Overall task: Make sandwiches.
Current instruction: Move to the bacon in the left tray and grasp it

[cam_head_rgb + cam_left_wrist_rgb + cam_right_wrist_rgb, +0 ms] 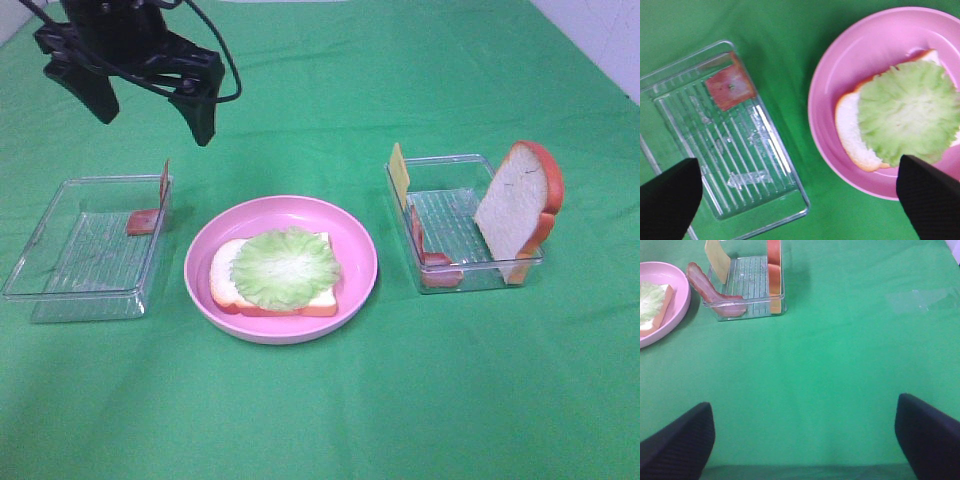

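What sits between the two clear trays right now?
The pink plate, holding a bread slice topped with lettuce, with green cloth showing on either side. The exterior high view shows it.

We see a staged lab tabletop: plain green cloth (320, 400) under a round pink plastic plate (355, 250), clear ribbed plastic trays (85, 255) flanking it.

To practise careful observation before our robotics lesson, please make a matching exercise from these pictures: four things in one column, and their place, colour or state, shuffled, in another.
1 lettuce
2 cheese slice
3 second bread slice
4 left pincer

A open, holding nothing
B leaning upright in the right tray
C yellow
D flat on the bottom bread on the plate

Pairs: 1-D, 2-C, 3-B, 4-A
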Available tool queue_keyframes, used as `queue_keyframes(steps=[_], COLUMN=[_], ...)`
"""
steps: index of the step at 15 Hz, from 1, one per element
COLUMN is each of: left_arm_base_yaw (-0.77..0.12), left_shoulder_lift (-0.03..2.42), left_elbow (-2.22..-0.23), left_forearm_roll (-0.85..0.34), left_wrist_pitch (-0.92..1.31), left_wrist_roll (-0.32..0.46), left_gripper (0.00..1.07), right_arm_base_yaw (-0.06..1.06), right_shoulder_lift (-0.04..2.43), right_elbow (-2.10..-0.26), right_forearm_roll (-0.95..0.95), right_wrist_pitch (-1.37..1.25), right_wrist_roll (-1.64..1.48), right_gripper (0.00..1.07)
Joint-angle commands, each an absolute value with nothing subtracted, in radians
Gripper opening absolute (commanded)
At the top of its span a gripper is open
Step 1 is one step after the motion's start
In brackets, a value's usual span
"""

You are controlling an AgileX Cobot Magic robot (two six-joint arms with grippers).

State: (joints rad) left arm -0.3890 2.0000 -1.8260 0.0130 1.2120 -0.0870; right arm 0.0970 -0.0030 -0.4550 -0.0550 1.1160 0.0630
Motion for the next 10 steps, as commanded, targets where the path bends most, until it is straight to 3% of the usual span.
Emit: queue_keyframes(steps=[1,10], left_arm_base_yaw=[-0.341,-0.312], left_shoulder_lift=[2.017,2.26], left_elbow=[-1.831,-1.965], left_forearm_roll=[0.02,-0.009], left_wrist_pitch=[1.32,1.319], left_wrist_roll=[-0.116,-0.201], left_gripper=[1.02,1.02], right_arm_base_yaw=[0.097,0.097], right_shoulder_lift=[-0.028,-0.028], right_elbow=[-0.454,-0.454], right_forearm_roll=[-0.054,-0.054], right_wrist_pitch=[1.103,1.103], right_wrist_roll=[0.048,0.048], right_gripper=[0.93,0.93])
